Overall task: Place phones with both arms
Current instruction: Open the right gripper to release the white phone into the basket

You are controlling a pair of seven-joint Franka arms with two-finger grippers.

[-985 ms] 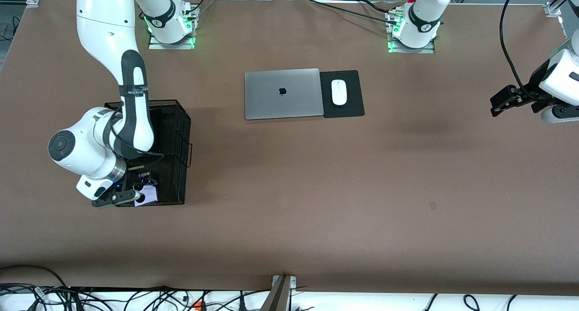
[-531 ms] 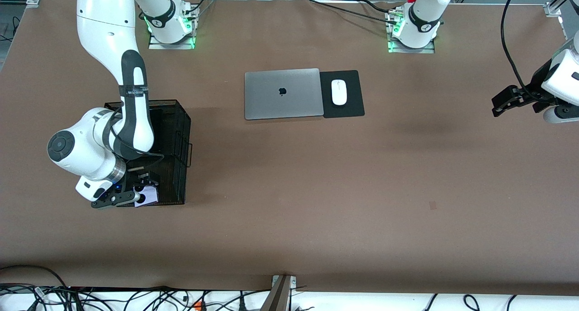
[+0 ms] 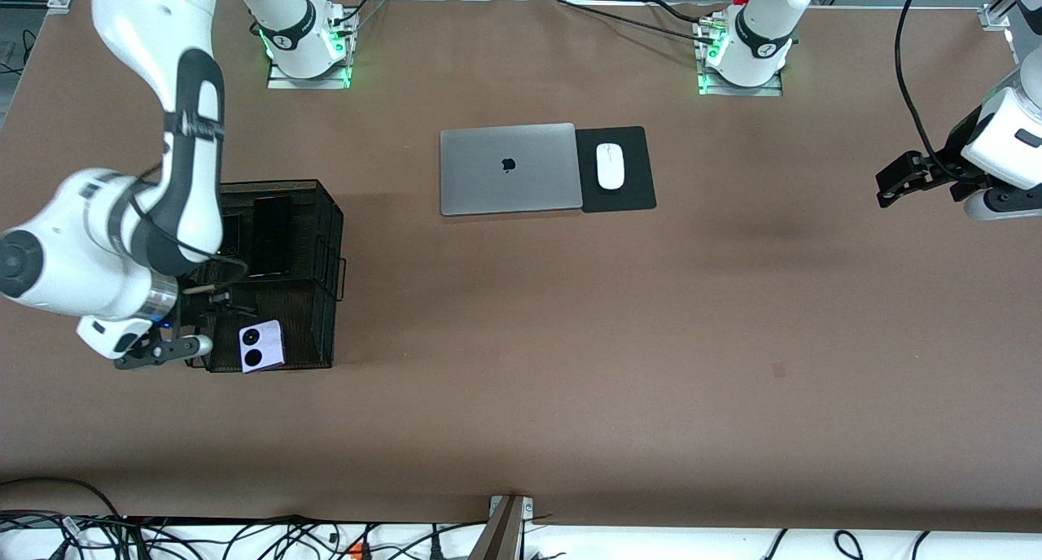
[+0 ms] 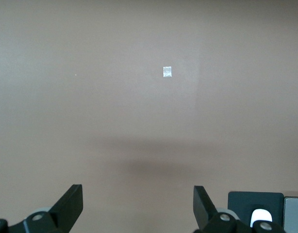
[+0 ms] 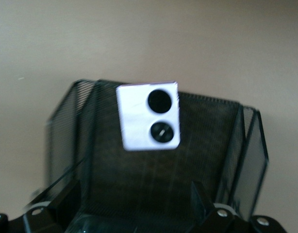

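Observation:
The lilac-white flip phone (image 3: 262,346) with two black lenses leans in the black mesh basket (image 3: 327,242), in the compartment nearest the front camera. It also shows in the right wrist view (image 5: 149,116). The long black slab phone (image 3: 271,223) lies in a compartment farther from that camera. The black flip phone is hidden. My right gripper (image 3: 218,298) is open and empty above the basket (image 5: 246,145), apart from the lilac phone; its own view shows the gripper (image 5: 138,204). My left gripper (image 3: 895,181) is open and empty over bare table at the left arm's end, seen too from its wrist (image 4: 138,206).
A closed silver laptop (image 3: 509,168) lies mid-table beside a black pad (image 3: 631,194) with a white mouse (image 3: 610,166). The pad, mouse (image 4: 258,216) and laptop corner (image 4: 294,213) show in the left wrist view. A small pale mark (image 4: 167,72) is on the table.
My right gripper let go of the lilac phone and rose, drawing toward the right arm's end of the table. The phone stays in the basket. The left gripper shifted slightly.

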